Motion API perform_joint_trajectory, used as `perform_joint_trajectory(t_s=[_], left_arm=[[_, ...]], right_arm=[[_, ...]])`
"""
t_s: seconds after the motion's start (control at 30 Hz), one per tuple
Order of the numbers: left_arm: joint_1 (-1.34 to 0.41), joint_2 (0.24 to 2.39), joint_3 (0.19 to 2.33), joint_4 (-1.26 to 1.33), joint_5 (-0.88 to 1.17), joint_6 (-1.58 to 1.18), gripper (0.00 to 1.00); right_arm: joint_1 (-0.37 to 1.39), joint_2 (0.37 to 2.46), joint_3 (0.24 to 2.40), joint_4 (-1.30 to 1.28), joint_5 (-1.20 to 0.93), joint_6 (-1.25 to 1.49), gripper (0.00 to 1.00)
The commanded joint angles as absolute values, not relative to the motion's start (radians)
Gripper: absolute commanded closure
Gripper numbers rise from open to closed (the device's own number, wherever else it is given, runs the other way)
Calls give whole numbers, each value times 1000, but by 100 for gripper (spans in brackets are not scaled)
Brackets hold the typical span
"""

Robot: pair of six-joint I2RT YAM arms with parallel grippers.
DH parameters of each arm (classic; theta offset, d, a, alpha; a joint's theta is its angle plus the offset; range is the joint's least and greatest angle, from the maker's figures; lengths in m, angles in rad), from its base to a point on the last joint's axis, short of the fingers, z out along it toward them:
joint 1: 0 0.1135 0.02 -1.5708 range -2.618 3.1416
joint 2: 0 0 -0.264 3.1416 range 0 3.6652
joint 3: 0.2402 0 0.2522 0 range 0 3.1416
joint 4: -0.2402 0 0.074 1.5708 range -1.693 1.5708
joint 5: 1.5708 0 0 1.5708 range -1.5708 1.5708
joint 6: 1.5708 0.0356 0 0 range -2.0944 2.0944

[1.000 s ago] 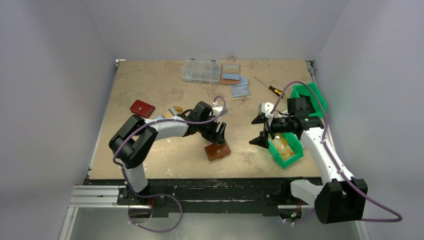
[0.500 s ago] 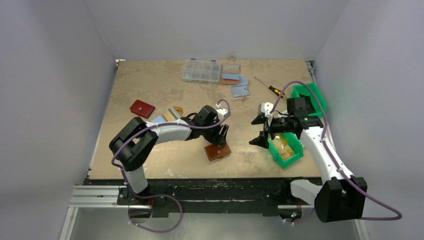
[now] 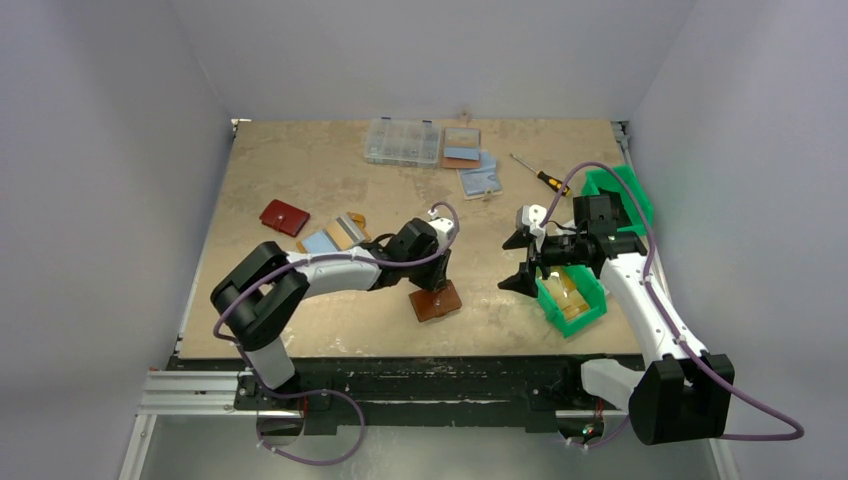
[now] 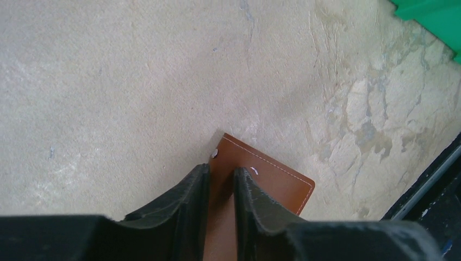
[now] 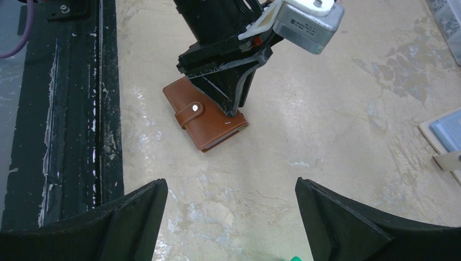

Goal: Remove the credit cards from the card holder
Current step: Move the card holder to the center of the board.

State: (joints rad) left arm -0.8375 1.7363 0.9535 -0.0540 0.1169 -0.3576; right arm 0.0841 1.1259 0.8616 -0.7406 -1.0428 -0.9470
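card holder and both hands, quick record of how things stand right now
card holder: brown, flat on the table, closed, snap tab across its edge
left hand: fingers nearly together, tips down on the holder
right hand: open, holding nothing, beside the green bin
cards: none showing from the holder

No text can be read; a printed label [image 5: 302,24] on the grey box [image 5: 326,16], at one o'clock, is too small.
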Motion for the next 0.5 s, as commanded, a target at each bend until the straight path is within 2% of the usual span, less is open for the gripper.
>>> perform_joint_trajectory(t_s=[0.0, 0.17, 0.47], left_arm=[[-829, 1717, 860, -107, -9, -416, 79], [-784, 1645, 766, 3, -63, -521, 100], [-762, 1445, 647, 164, -69, -618, 98]], right_arm=[[83, 1130, 882, -742, -1071, -963, 1], [82, 1130, 882, -743, -1071, -963, 1], [83, 1133, 881, -744, -1079, -960, 1]])
